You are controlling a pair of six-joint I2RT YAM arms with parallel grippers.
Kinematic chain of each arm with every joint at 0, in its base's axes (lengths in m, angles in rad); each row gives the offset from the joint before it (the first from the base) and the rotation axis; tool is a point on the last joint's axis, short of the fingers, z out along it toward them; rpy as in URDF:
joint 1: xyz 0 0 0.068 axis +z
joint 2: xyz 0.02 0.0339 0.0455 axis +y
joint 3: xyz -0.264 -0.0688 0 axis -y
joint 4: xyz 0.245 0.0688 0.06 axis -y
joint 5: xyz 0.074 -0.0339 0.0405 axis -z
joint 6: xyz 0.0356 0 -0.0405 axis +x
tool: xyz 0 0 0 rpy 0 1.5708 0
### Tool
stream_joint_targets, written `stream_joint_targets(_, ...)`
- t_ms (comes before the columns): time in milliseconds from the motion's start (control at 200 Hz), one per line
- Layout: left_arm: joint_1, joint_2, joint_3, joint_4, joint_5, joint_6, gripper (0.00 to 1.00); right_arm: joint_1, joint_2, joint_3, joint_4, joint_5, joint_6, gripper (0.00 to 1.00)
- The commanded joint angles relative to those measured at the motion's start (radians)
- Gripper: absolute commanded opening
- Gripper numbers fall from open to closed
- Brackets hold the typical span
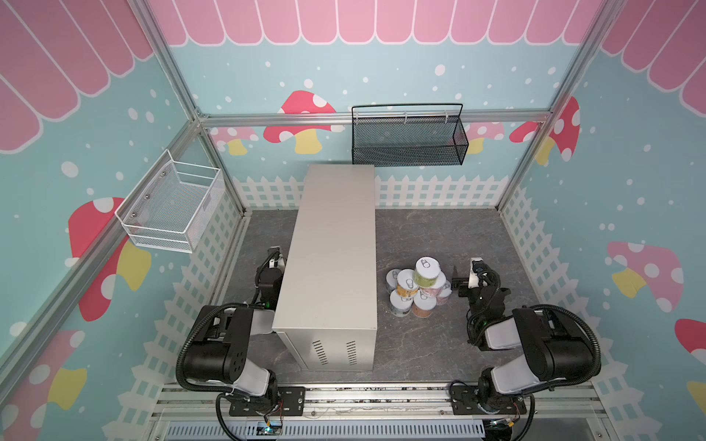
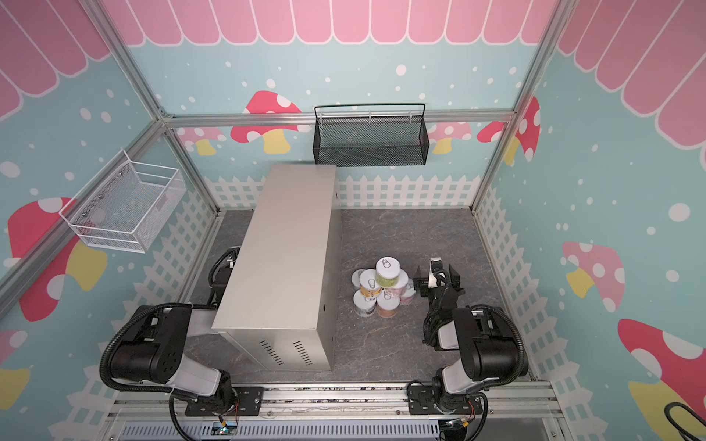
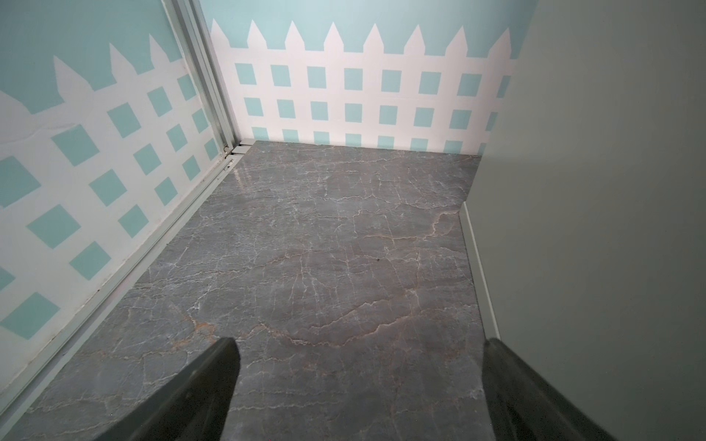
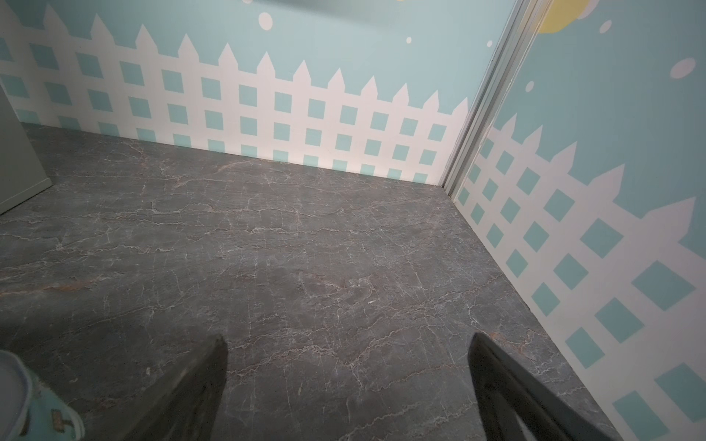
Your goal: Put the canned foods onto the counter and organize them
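Both tools gape fully, empty: the right tool [image 4: 347, 340] stands just beside the pastel can pyramid [image 1: 407, 290] on the marble tabletop [image 1: 439, 351], presumably to take its green top can [image 1: 427, 272] first, while the bare beige metal box [image 1: 332, 244] screens the left tool [image 3: 361, 343] from it.

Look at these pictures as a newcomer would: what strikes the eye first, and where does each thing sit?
The eye goes first to the pile of pastel cans, stacked in tiers on the grey marbled floor, right of the middle. Beside it, on its left, stands the long beige-grey counter, its flat top bare. Higher up hang a black mesh basket, at the back, and a white wire basket, on the left.
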Motion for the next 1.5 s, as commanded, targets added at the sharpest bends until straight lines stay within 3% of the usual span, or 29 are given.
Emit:
stream_joint_targets(0, 0.004, -0.029, 0.041, -0.079, -0.089, -0.036, 1.00, 0.004, 0.009, 0.011, 0.049, -0.001, -0.022, 0.99)
stream_joint_targets(390, 0.002, -0.176, 0.364, -0.715, -0.395, -0.179, 1.00, 0.004, 0.010, 0.011, 0.048, 0.000, -0.021, 0.99)
stream_joint_targets(545, 0.003, -0.216, 0.568, -1.097, -0.578, -0.273, 1.00, 0.003, 0.012, 0.012, 0.047, -0.001, -0.021, 0.99)
stream_joint_targets(645, 0.002, -0.241, 0.689, -1.299, -0.605, -0.317, 1.00, 0.002, 0.010, 0.011, 0.045, -0.005, -0.020, 0.99)
stream_joint_targets(765, 0.002, -0.288, 0.784, -1.440, -0.531, -0.324, 1.00, 0.002, 0.010, 0.011, 0.045, -0.003, -0.019, 0.99)
stream_joint_targets(1041, 0.005, -0.396, 0.927, -1.655, -0.363, -0.205, 1.00, -0.012, 0.008, 0.025, 0.016, -0.041, -0.011, 0.99)
stream_joint_targets(1136, 0.005, -0.457, 0.936, -1.667, -0.261, -0.169, 1.00, -0.017, 0.005, 0.023, 0.016, -0.052, -0.010, 0.99)
stream_joint_targets(1281, 0.003, -0.507, 0.973, -1.712, -0.013, -0.104, 1.00, -0.017, -0.017, 0.039, -0.025, -0.049, -0.011, 0.99)
stream_joint_targets(1361, 0.003, -0.527, 0.991, -1.731, 0.101, -0.104, 1.00, -0.017, -0.072, 0.086, -0.162, -0.023, 0.006, 0.99)
stream_joint_targets(1491, 0.001, -0.504, 1.077, -1.803, 0.260, -0.075, 1.00, -0.017, -0.148, 0.255, -0.554, 0.045, 0.060, 0.99)
